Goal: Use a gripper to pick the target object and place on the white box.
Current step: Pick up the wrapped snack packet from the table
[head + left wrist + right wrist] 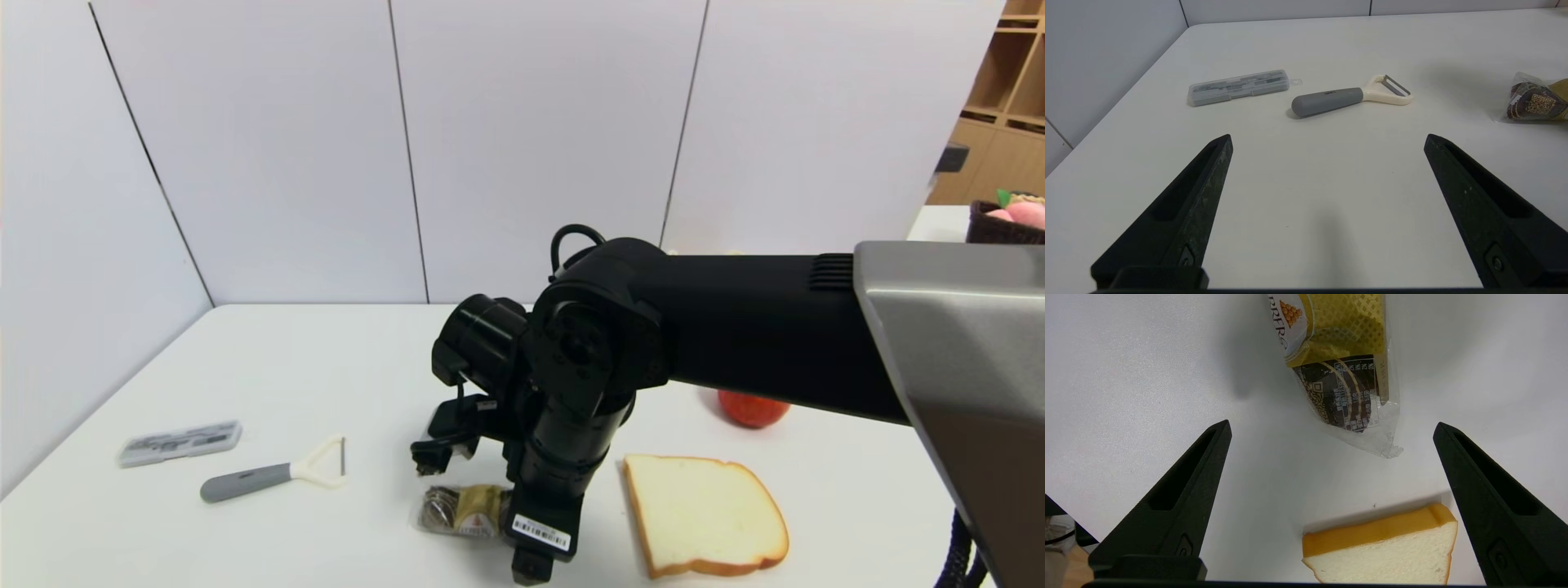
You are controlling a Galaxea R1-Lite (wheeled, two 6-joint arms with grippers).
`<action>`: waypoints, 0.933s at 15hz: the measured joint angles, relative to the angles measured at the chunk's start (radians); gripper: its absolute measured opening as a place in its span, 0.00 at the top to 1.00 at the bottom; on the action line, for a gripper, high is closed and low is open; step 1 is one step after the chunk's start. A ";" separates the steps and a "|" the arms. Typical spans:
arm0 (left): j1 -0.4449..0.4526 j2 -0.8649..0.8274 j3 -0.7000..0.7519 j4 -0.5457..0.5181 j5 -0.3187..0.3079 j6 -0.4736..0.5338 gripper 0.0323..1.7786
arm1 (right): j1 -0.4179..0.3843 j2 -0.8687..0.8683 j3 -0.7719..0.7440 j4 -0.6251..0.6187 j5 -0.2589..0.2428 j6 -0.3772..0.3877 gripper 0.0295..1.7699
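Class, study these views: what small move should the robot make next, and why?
Probably the right gripper should lower a little, jaws kept open, until they flank the chocolate pack. The jaws stand wide apart, and the pack's near end already shows between them, yet nothing is gripped; the pack lies on the table.

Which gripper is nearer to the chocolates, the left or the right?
Right. The right gripper hangs open just over the chocolates; the left gripper, open, is off to their left, with bare table between.
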 joint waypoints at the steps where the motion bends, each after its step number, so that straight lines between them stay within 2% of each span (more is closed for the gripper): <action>1: 0.000 0.000 0.000 0.000 0.000 0.000 0.05 | 0.006 0.000 0.000 0.000 0.004 0.001 0.03; 3: 0.000 0.000 0.000 0.000 0.000 0.000 0.05 | 0.014 0.000 -0.001 0.001 0.026 0.006 0.03; 7: 0.000 0.000 0.000 0.000 0.000 0.000 0.05 | 0.028 0.000 -0.001 0.005 0.038 0.063 0.03; 9: 0.000 0.000 0.000 0.000 0.000 0.000 0.05 | 0.029 -0.001 -0.001 0.005 0.057 0.065 0.03; 14: 0.000 0.000 0.000 0.000 0.000 0.001 0.05 | 0.043 -0.009 -0.001 0.001 0.061 0.065 0.03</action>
